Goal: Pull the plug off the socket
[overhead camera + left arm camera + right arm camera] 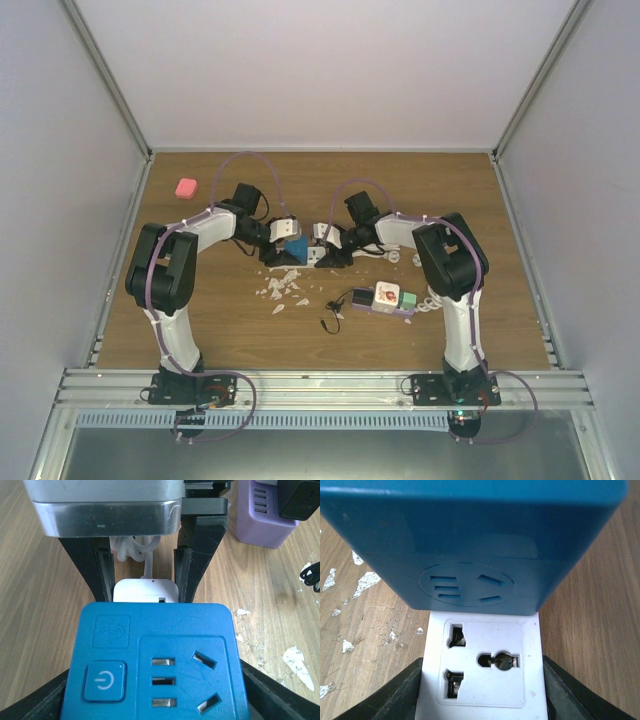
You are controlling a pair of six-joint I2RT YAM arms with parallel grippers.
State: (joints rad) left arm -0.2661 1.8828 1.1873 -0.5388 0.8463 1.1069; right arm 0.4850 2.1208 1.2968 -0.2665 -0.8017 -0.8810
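Two jaw sets meet nose to nose: right jaws pinch the white power strip (pixel 482 665) by its sides; left jaws flank the blue socket cube (pixel 155 655), cannot tell if pressing. Cube sits on the white strip; purple power strip (pixel 390 298) near the cube, pink block (pixel 186 187) well apart from it.
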